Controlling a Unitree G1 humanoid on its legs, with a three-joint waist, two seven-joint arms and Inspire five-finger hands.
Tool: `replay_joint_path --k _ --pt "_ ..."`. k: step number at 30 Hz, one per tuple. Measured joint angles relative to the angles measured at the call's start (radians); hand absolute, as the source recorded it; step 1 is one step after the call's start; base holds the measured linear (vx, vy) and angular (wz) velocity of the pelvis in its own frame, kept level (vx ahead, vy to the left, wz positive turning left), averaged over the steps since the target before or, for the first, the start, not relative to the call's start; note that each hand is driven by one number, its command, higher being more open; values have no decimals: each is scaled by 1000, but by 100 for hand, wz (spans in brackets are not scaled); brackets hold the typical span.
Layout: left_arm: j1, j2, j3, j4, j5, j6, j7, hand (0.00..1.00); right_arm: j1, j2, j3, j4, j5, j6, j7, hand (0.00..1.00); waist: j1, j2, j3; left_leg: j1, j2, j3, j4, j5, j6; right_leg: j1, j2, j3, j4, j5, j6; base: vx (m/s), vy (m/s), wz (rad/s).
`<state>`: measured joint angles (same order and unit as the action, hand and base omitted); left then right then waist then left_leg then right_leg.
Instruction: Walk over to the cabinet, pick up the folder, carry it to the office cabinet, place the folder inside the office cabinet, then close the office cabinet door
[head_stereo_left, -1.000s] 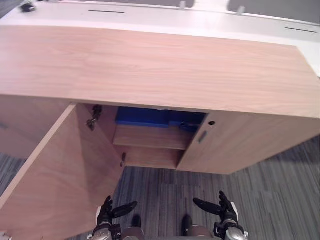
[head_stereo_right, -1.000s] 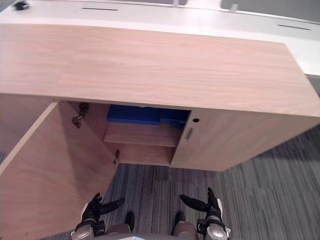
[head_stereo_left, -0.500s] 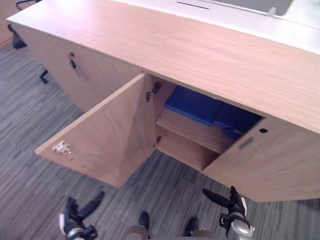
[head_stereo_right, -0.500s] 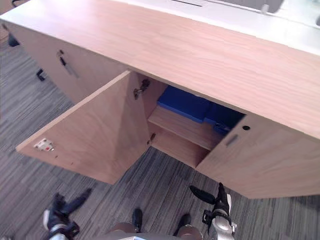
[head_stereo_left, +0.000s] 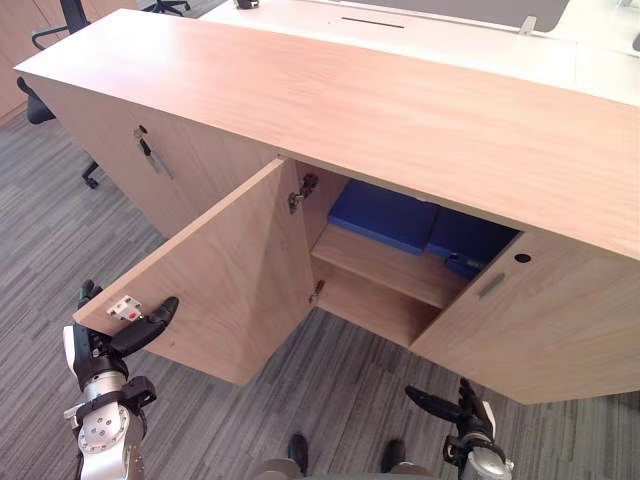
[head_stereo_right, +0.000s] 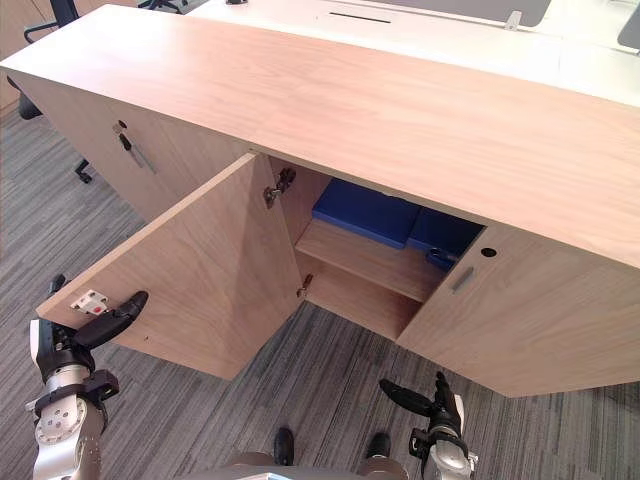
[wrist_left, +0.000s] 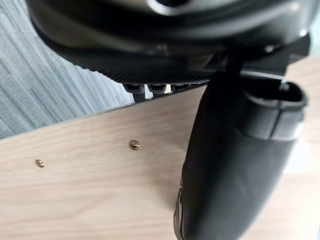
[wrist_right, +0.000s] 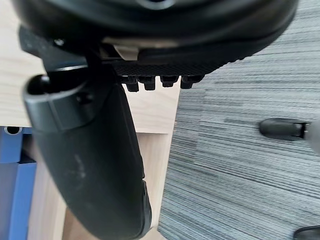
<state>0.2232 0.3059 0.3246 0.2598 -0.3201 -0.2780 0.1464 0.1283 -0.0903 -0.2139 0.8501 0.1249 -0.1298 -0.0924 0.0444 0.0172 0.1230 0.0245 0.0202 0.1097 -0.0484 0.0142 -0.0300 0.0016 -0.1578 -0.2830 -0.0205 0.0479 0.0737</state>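
A blue folder (head_stereo_left: 383, 214) lies on the upper shelf inside the open office cabinet (head_stereo_left: 400, 290), with more blue (head_stereo_left: 468, 238) beside it to the right. The cabinet's left door (head_stereo_left: 225, 280) stands swung wide open. My left hand (head_stereo_left: 98, 348) is raised at the door's free edge near the white latch (head_stereo_left: 125, 308), open, its thumb reaching to the door; the left wrist view has the thumb (wrist_left: 235, 165) lying across the door panel (wrist_left: 85, 190). My right hand (head_stereo_left: 466, 418) hangs low over the carpet, open and holding nothing.
The long wooden cabinet top (head_stereo_left: 400, 110) runs across the view, with a white desk (head_stereo_left: 450, 35) behind it. Another closed door with a handle (head_stereo_left: 150, 155) is on the left and a closed door (head_stereo_left: 540, 320) on the right. An office chair (head_stereo_left: 45, 105) stands at far left on grey carpet.
The camera has turned left and the whole picture has shifted. My left hand has risen from low by the floor to the open door's free edge. The right hand stays low.
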Motion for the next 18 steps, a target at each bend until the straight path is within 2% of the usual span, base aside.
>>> replay_joint_path --k 5,6,9,11,15,16,17,18 --pt "151 -54 -61 -123 2 -8 -1 100 6 7 23 4 -1 7 7 100 6 -6 -3 9 -1 46 3 -8 3 -17 -4 57 -4 17 9 -74 21 -29" --pt "210 -70 -110 -160 4 -20 -4 100 9 9 23 6 -1 8 7 100 11 -6 -3 6 -4 60 4 -12 -2 -26 -6 74 -4 21 14 -87 22 -25" --pt "281 -97 -189 -183 9 -17 -45 100 17 14 23 6 -1 8 7 100 15 -6 -4 -4 -8 78 13 -14 0 -47 -9 105 -4 22 27 -95 22 -22" --pt "323 -98 -291 -180 41 5 -100 100 27 17 23 6 -1 9 8 100 13 -6 -4 -13 -11 91 19 -14 0 -63 -9 132 -4 19 33 -86 10 -17" --pt "316 -97 -480 -154 90 26 -160 100 24 17 24 6 -1 9 9 100 -12 -4 -5 -35 -18 122 20 -14 0 -105 -8 192 -3 28 47 -73 16 -24" --pt "288 -95 -554 -140 116 30 -174 100 9 16 25 6 -1 10 8 100 -24 0 -7 -53 -21 148 24 -13 0 -136 -7 229 -3 35 54 -79 40 -60" --pt "258 -104 -598 -133 127 33 -174 100 -8 16 29 5 -3 9 7 100 -45 5 -10 -74 -24 177 32 -15 3 -167 -7 264 -3 47 60 -72 46 -66" --pt "236 -104 -620 -130 133 37 -177 100 -14 15 33 5 -7 9 6 100 -49 6 -10 -82 -26 193 35 -18 6 -183 -7 283 -3 60 64 -39 43 -66"
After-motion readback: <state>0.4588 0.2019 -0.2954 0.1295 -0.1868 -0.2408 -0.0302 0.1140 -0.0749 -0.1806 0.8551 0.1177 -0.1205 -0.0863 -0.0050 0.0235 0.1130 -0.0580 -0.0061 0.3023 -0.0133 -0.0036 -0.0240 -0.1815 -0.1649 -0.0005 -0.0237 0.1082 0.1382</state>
